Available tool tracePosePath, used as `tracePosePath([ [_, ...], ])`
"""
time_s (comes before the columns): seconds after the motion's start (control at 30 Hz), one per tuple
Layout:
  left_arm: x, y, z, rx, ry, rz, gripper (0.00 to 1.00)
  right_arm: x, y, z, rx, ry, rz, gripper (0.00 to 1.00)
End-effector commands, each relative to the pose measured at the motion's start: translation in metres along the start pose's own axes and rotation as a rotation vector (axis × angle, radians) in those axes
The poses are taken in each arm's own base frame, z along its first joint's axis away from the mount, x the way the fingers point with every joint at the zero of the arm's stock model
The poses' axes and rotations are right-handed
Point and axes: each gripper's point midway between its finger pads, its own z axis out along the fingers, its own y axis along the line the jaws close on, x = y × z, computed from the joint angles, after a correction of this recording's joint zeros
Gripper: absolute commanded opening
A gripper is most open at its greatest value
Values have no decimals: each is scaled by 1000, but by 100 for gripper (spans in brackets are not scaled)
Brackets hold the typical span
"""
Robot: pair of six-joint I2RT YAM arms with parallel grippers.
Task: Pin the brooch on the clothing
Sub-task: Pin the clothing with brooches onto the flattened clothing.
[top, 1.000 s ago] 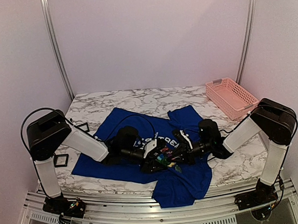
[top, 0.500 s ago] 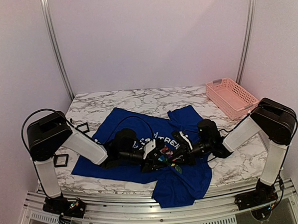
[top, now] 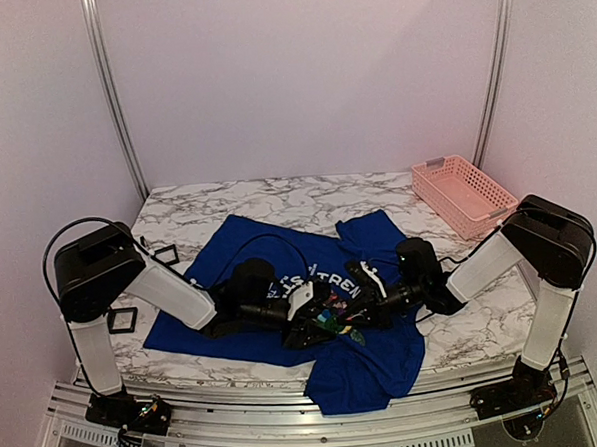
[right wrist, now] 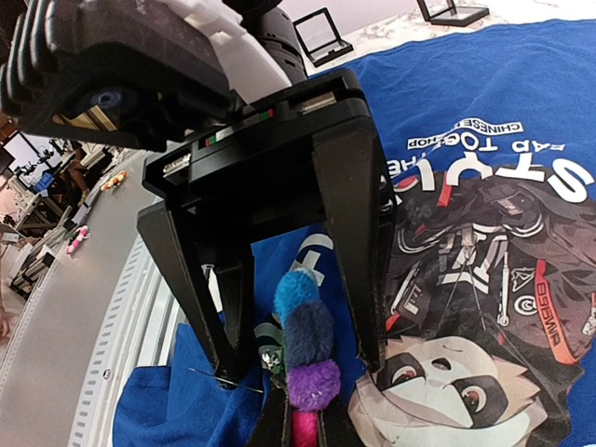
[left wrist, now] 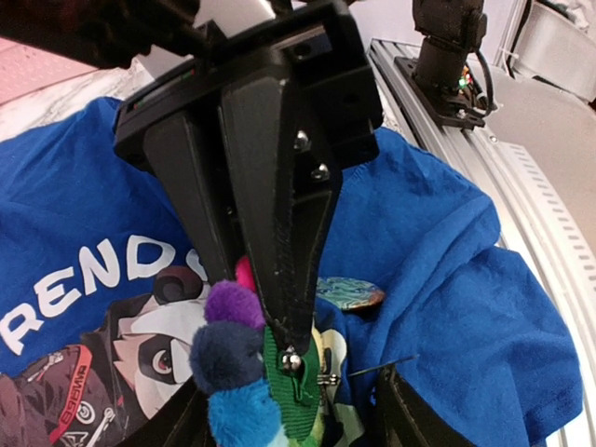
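Left gripper (right wrist: 300,368) reopened; brooch (right wrist: 307,349) lies lengthwise along right gripper (left wrist: 284,340).

The left arm (top: 167,288) and right arm (top: 481,264) both fold down from raised shoulders and reach low and inward, meeting nose to nose at the middle. The left pincer (right wrist: 300,368) stands open, its fingers (right wrist: 358,261) straddling the tip of the right pincer (left wrist: 284,345), which is clamped on the brooch (left wrist: 228,349).
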Motion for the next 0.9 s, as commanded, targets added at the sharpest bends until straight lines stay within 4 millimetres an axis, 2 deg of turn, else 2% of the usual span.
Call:
tracePosePath([
  [0.0,0,0,7,-6,3,-9,58,4,-4,1,1,17,46,0],
  [0.53,5,14,16,-56,0,-72,59,16,-10,5,-13,49,224,0],
  [0.87,4,16,15,-42,-16,-79,50,17,-12,-2,-13,29,240,0],
])
